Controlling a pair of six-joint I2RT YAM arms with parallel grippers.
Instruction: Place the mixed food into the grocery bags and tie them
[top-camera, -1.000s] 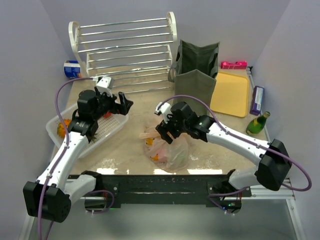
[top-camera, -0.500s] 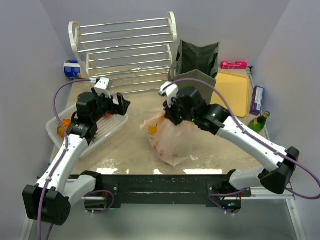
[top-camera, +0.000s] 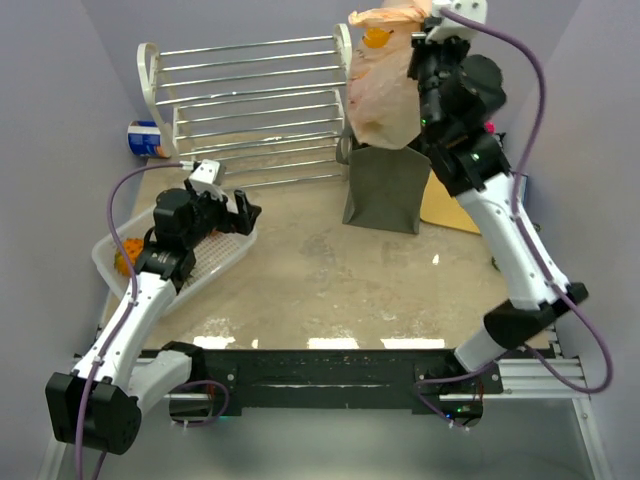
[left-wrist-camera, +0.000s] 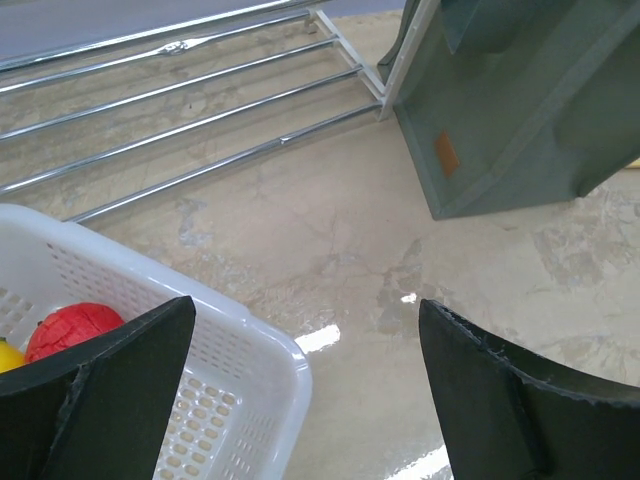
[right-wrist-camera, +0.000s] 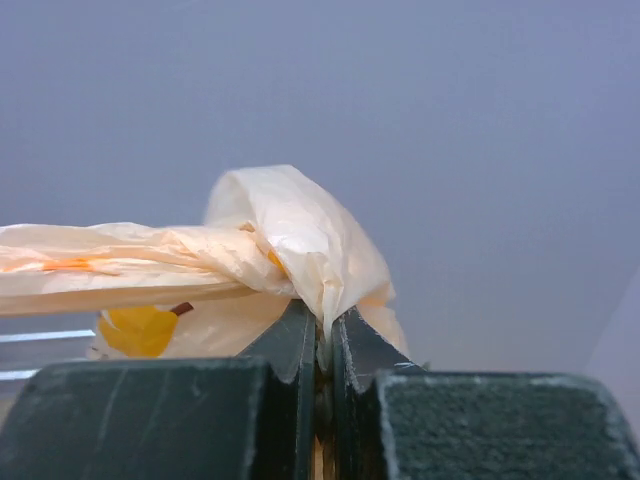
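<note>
Overhead: your right gripper (top-camera: 428, 35) pinches the peach bag (top-camera: 385, 90) high at one o'clock, above the green tote (top-camera: 385, 185). Your left gripper (top-camera: 243, 210) gapes at nine o'clock.

Left wrist: jaws spread wide over the white tray (left-wrist-camera: 250, 340), with a red fruit (left-wrist-camera: 75, 328) inside.

Right wrist: jaws clamped tight on the bag's plastic.

Plastic bag (top-camera: 385, 90) above tote (top-camera: 385, 190); tray (top-camera: 215, 256) with fruit (left-wrist-camera: 75, 328) at left; rack (top-camera: 262, 104) behind tray.

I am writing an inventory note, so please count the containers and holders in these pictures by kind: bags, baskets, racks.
Bags: 2, the green fabric tote and the peach plastic bag, which hangs pinched in the right gripper.
White baskets: 1.
Wire racks: 1.
Total: 4.
</note>
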